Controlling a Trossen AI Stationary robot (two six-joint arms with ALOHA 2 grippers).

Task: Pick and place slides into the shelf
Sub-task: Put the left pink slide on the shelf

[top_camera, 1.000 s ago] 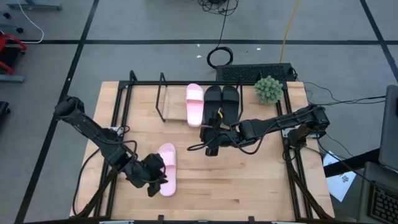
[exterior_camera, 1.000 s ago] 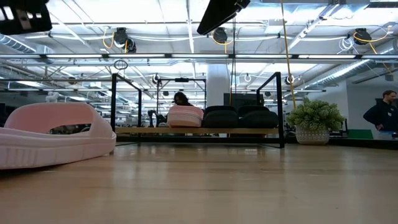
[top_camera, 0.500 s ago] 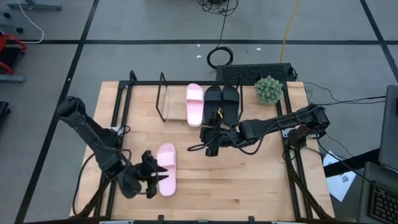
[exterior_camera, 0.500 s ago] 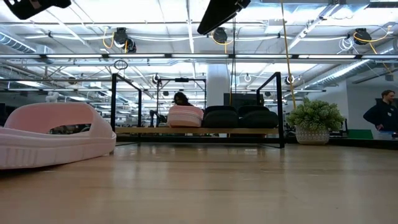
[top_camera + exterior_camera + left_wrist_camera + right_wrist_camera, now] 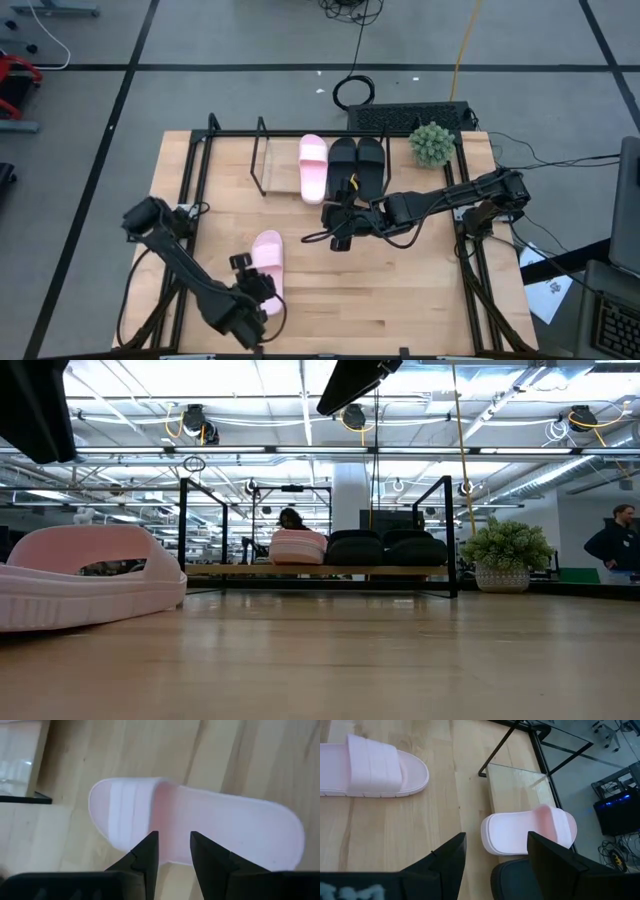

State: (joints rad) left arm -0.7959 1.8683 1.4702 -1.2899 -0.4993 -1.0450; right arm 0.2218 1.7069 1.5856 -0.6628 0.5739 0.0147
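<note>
Low shelf of thin black metal rods around a light wooden board (image 5: 283,172) sits at 12 o'clock on the light wooden desk (image 5: 400,280). On the board, side by side: one pale pink slide with wide strap (image 5: 313,167), then two black slides (image 5: 357,163) just to its 3 o'clock, touching each other. Board part at 9 o'clock of the pink slide is bare. Low view shows the same three (image 5: 298,547) lined up on the board, heels facing the camera.

Second pale pink slide (image 5: 267,266) lies flat on the desk at about 7 o'clock from desk centre, well apart from the shelf. Left hand (image 5: 244,300) is over its heel end; left wrist view shows the dark fingers (image 5: 146,857) a little apart, hovering over the slide's (image 5: 200,827) long edge, not clamped on it.

Right hand (image 5: 337,222) hangs near desk centre, just at 6 o'clock of the black slides, fingers (image 5: 450,856) half open, holding nothing.

Small green potted plant (image 5: 432,144) stands at 3 o'clock of the shelf, near the desk's far edge. A person (image 5: 613,545) stands in the room behind.
</note>
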